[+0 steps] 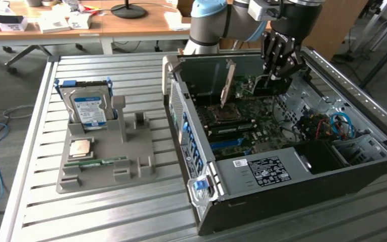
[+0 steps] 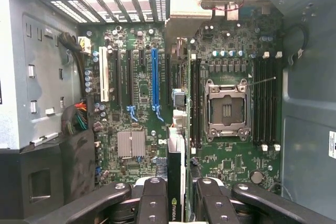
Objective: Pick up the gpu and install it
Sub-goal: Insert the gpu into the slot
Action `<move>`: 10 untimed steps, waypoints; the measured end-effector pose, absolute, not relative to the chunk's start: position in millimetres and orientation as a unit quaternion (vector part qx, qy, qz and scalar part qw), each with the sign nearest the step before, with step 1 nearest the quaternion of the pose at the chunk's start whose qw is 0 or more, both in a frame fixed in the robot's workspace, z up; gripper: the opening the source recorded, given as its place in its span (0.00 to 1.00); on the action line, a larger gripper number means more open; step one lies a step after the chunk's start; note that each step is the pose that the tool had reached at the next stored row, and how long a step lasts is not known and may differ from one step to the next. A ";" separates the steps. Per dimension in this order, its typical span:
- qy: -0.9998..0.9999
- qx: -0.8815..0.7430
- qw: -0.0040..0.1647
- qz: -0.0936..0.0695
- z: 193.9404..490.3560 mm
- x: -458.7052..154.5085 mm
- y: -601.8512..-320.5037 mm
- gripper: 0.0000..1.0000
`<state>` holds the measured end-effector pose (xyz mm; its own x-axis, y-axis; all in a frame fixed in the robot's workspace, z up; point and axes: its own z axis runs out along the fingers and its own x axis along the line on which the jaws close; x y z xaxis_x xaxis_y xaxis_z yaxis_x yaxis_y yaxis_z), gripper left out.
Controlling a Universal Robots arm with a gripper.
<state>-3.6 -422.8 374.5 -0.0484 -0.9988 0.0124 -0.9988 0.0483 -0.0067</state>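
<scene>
The gpu [image 1: 229,83] is a thin green card with a long silver bracket at one end. It stands on edge inside the open computer case [image 1: 281,166], over the motherboard. My gripper [image 1: 277,70] comes down from above and is shut on the card's end away from the bracket. In the wrist view the gpu [image 2: 176,153] appears edge-on between my two black fingers [image 2: 152,198]. The card runs along the board between the blue slot [image 2: 154,77] and the CPU socket [image 2: 226,111]. Whether its edge touches a slot is not clear.
On the exterior view's left, a grey holder [image 1: 106,171] on the slatted table carries a hard drive [image 1: 89,108], a CPU chip [image 1: 80,147] and a memory stick [image 1: 96,162]. Case walls, cables [image 1: 338,126] and the drive bay surround the motherboard. A desk stands behind.
</scene>
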 end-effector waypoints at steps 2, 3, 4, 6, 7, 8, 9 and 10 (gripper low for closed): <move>-0.724 0.690 0.002 0.007 374.5 -3.7 -422.8 0.26; -0.724 0.690 0.002 0.007 374.5 -3.7 -422.8 0.26; -0.724 0.690 0.002 0.007 374.4 -3.7 -422.8 0.26; -0.724 0.690 0.002 0.007 374.1 -3.9 -422.7 0.26; -0.724 0.690 0.002 0.007 374.0 -4.0 -422.7 0.26; -0.724 0.690 0.002 0.007 373.9 -4.0 -422.7 0.26; -0.724 0.690 0.002 0.007 373.8 -4.0 -422.7 0.26; -0.724 0.690 0.002 0.007 373.7 -4.0 -422.7 0.26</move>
<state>-4.0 -422.7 373.7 -0.0484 -0.9988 0.0124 -0.9988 0.0483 -0.0066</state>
